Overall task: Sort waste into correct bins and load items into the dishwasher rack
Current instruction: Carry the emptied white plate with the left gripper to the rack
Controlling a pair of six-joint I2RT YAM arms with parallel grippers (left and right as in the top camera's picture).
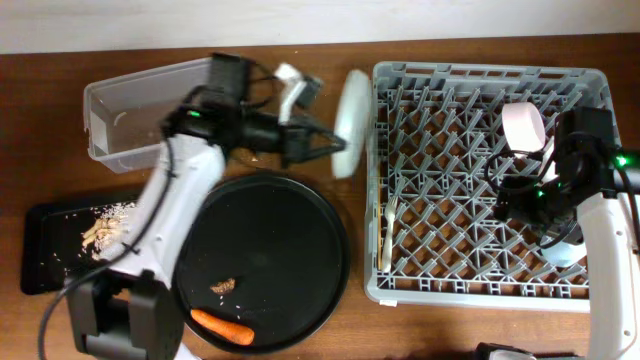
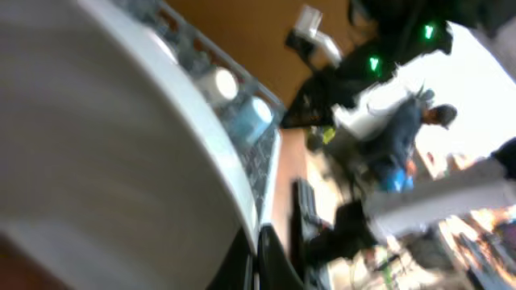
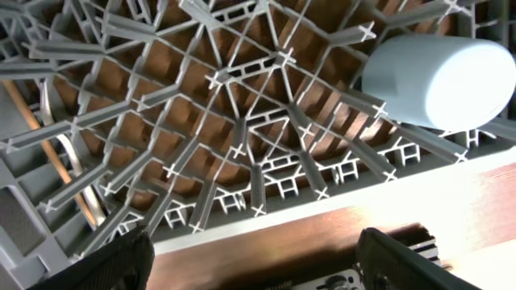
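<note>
Left wrist: plate (image 2: 105, 145) blurred, cropped

White plate (image 1: 352, 120) beside grey rack (image 1: 470, 72)

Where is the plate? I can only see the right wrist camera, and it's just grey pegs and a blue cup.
Observer: The left claw holds the white plate up on its edge, right beside the left rim of the dishwasher rack.
Operator: Is the bowl in there?
Observer: Yes, the pale pink bowl stands in the rack, near its back right part.
Operator: Is there any rubbish to tidy?
Observer: An orange carrot and a small brown bit lie on the round black tray.
</note>
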